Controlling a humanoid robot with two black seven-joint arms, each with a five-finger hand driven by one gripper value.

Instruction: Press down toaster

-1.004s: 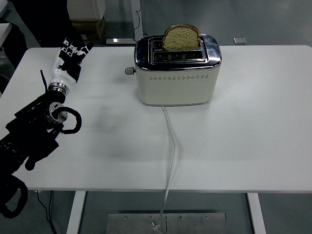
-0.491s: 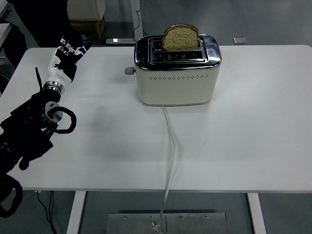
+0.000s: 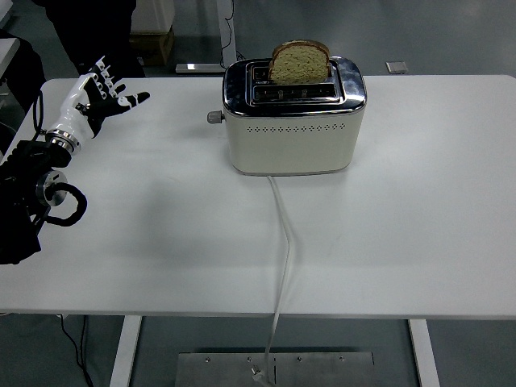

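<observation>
1. The toaster [image 3: 293,117] stands on the far half of the white table [image 3: 403,226], a little right of the middle. It is cream-coloured with a shiny metal top.
2. One slice of bread [image 3: 299,61] sits upright in the back slot, and its upper part sticks out well above the metal top.
3. On the left end of the toaster there is a small grey lever knob [image 3: 214,117], placed high on that side, near the upper edge.
4. A white cord [image 3: 284,242] leaves the front bottom of the toaster, runs across the table toward the near edge and hangs down over it.
5. My left hand [image 3: 95,98] is over the far left part of the table, well apart from the toaster. Its fingers [image 3: 103,72] are spread and relaxed, the thumb points toward the toaster, and I hold nothing in it.
6. My left arm [image 3: 32,189] comes in from the left edge of the picture, with a black cable loop near the wrist.
7. My right hand is not visible.
8. Behind the table I see a grey floor, with a cardboard box [image 3: 153,40] at the far left.
</observation>
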